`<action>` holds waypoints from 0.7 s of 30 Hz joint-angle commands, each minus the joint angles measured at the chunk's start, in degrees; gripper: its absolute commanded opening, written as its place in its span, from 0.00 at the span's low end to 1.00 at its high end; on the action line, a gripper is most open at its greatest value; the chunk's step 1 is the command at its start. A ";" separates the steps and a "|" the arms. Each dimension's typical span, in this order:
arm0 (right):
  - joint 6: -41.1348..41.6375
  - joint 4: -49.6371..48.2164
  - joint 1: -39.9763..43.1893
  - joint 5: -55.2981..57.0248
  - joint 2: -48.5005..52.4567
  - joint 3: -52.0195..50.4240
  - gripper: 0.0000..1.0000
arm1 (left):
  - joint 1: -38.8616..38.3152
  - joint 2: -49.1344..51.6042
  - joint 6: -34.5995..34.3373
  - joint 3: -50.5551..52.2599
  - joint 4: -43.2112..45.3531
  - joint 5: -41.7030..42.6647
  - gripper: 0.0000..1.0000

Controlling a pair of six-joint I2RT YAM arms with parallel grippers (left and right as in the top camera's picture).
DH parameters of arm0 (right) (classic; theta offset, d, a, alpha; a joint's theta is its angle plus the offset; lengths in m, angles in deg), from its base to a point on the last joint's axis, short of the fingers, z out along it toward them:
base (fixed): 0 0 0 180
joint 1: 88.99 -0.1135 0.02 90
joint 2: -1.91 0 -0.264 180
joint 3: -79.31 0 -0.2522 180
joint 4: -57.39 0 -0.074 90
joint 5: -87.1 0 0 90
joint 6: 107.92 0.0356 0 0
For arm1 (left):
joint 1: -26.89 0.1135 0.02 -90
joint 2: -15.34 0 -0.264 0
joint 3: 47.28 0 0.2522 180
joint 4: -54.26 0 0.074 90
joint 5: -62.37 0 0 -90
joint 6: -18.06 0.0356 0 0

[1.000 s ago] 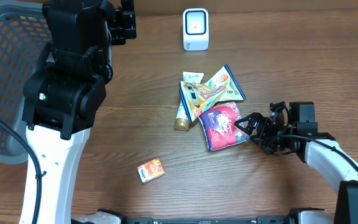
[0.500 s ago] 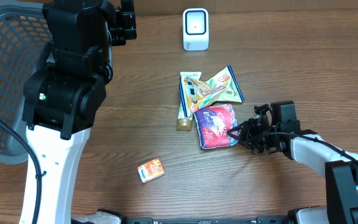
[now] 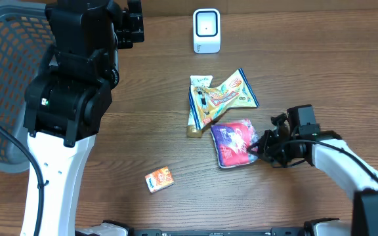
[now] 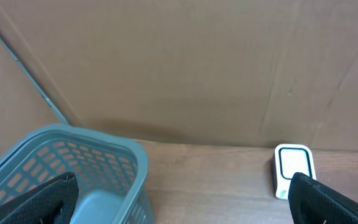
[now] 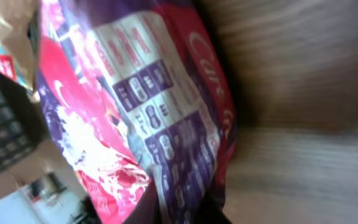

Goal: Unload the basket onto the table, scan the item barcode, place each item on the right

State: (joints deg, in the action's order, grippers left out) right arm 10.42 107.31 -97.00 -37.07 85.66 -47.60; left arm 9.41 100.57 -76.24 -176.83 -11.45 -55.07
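A purple and pink pouch of pantyliners lies on the wooden table, just below a small pile of packets. My right gripper (image 3: 255, 149) is shut on the pouch's right edge. In the right wrist view the pouch (image 5: 148, 112) fills much of the frame, and its lower end runs between the dark fingertips (image 5: 211, 215) of the gripper (image 5: 191, 211). The white scanner (image 3: 207, 31) stands at the table's back edge, also seen in the left wrist view (image 4: 293, 169). My left gripper (image 4: 182, 202) hangs open high above the table and holds nothing. No barcode can be made out.
A yellow-green packet (image 3: 227, 93) and a tube (image 3: 194, 115) with a gold cap lie just above the pouch. A small orange box (image 3: 159, 178) sits at the front left. A grey-blue mesh basket (image 3: 2, 78) stands at the far left, its rim (image 4: 104, 140) under the left wrist.
My right gripper went from open to shut on the pouch's edge. The pouch has slid a little down and right, away from the pile. The left arm has not moved.
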 commanded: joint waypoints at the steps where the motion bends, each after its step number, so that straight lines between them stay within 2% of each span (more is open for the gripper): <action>1: -4.48 11.21 -0.04 14.91 -6.69 9.33 0.04 | 0.63 0.09 -2.73 0.24 -1.57 0.31 1.00; 7: -4.59 34.01 -0.04 33.46 -10.08 27.67 0.04 | 0.63 4.52 -4.13 0.24 -2.91 0.31 1.00; 10: -4.11 39.52 -0.15 38.77 -10.08 31.69 0.04 | 0.63 6.25 -4.57 0.24 -3.56 0.28 1.00; 15: 8.48 49.86 -2.32 54.21 -10.08 35.69 0.04 | 0.63 9.73 -6.14 0.24 -3.58 0.50 1.00; 19: 15.93 52.09 -6.40 63.39 -9.86 36.09 0.04 | 0.63 11.61 -12.28 0.24 -3.56 1.16 1.00; 21: 18.88 52.02 -9.01 69.05 -9.09 36.09 0.04 | 0.63 12.31 -13.16 0.24 -3.52 2.67 1.00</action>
State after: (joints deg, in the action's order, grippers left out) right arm 20.41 159.51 -102.09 17.94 76.13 -13.52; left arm 9.41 111.61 -84.50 -176.68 -15.08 -54.52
